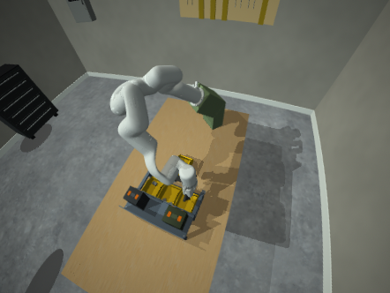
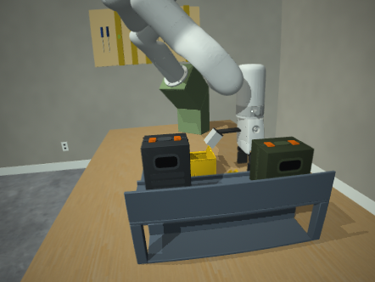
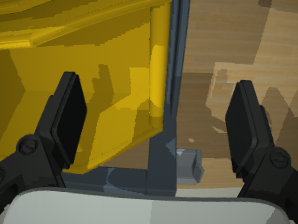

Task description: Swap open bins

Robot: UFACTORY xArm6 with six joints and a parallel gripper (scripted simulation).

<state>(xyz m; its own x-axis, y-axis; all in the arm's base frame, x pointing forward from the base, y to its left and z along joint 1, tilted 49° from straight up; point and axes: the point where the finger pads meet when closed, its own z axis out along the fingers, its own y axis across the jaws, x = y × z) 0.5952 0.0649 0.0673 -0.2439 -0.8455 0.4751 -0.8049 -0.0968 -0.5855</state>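
Observation:
Yellow bins stand in a row on the blue-grey shelf (image 1: 152, 219) (image 2: 229, 203) (image 3: 162, 172): one (image 1: 151, 189) at the left with a grey part in it, one (image 1: 168, 197) in the middle, and one (image 1: 189, 206) (image 3: 117, 125) at the right end, which looks empty. Another yellow bin (image 1: 187, 158) (image 2: 204, 166) stands on the table beyond the shelf; its contents are hidden. My gripper (image 1: 187, 194) (image 2: 246, 158) (image 3: 156, 94) is wide open over the right-end bin's side wall. In the wrist view one finger is over the bin's inside, the other beyond the shelf's end. It holds nothing.
A dark grey case (image 1: 136, 197) (image 2: 165, 163) and an olive case (image 1: 175, 217) (image 2: 282, 159) stand on the shelf's top board. A small grey block (image 3: 188, 167) is beside the shelf's end. The green arm base (image 1: 213, 108) (image 2: 193, 121) stands at the table's far end.

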